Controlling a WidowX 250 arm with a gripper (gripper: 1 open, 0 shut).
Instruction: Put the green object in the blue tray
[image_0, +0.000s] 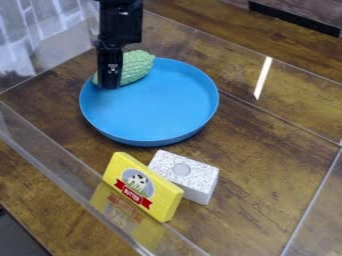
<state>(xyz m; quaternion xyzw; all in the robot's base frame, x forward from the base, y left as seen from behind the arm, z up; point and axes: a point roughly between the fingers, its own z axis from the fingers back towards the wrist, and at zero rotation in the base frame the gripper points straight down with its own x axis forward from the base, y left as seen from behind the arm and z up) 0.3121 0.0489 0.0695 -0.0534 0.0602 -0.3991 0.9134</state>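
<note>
A: The desk (274, 130) is seen first, dark wood grain under a clear walled enclosure, and on it the blue tray (167, 118), round, low-rimmed, easily the largest item laid out.

B: And what is carried by the tray?

A: Its floor is left bare across the middle and the near side. At the far-left rim the green object (134, 67) is found, over the rim; whether it rests on the rim or is lifted just clear of it cannot be told from this angle.

B: How is that object presented?

A: A small light-green oval lump is shown, with a bumpy, knitted-looking surface, tilted, its upper end leaning away to the right. Its left part is covered by the black gripper (107, 78), which is pointed straight down and is not clamped on the green object.

B: Anything outside the tray?

A: Two small boxes are placed near the front of the desk, well apart from the tray. A yellow box (143, 187) with a printed face lies to the left, and a white patterned box (183, 175) is set just beside it on the right, the two touching or nearly so.
</note>
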